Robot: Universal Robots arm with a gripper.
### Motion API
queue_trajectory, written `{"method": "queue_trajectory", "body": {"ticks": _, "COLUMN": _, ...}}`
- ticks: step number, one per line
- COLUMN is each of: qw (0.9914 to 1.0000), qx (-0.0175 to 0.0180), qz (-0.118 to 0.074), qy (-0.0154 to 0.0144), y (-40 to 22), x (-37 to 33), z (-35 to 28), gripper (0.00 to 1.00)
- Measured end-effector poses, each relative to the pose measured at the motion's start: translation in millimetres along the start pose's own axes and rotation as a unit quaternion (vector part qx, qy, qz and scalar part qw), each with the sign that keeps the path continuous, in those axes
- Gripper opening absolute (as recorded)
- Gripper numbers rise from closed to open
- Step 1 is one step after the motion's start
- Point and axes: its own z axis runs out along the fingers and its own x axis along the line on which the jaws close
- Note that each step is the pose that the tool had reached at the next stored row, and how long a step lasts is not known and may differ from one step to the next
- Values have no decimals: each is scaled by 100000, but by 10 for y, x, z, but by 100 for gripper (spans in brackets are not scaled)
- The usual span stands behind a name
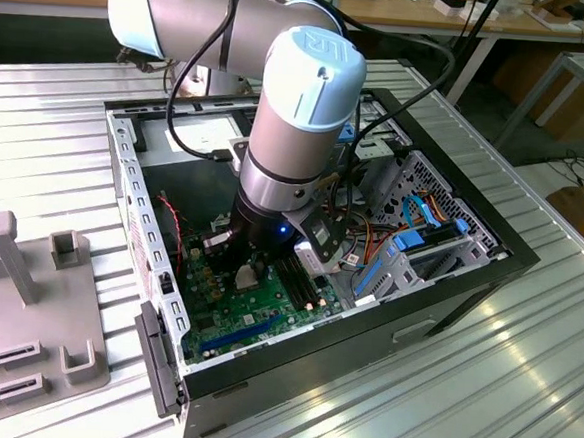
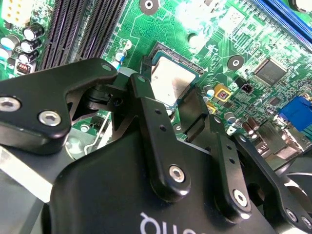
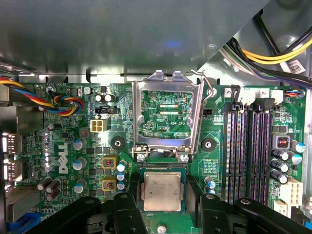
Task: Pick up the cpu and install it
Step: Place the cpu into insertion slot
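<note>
Silver-grey cpu [image 3: 162, 191] looks clamped flat by two opposite edges in the gripper [image 3: 163, 181], held just beside the hinge end of the flipped-open load plate [image 3: 167, 109], squared up.

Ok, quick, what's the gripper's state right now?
Gripper: closed on the cpu, with fingers against two opposite sides of it.

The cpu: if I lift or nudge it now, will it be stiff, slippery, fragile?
The cpu is a thin flat plate, so probably stiff, light and unlikely to roll. Its smooth metal face looks slippery. It lies among fine parts on the green board, so a push may do damage.
</note>
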Motion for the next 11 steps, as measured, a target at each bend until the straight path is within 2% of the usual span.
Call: {"method": "queue_trajectory", "body": {"ticks": 11, "qw": 100000, "qx": -16, "qz": 7, "qy": -5, "y": -1, "x": 0, "z": 5, "gripper": 47}}
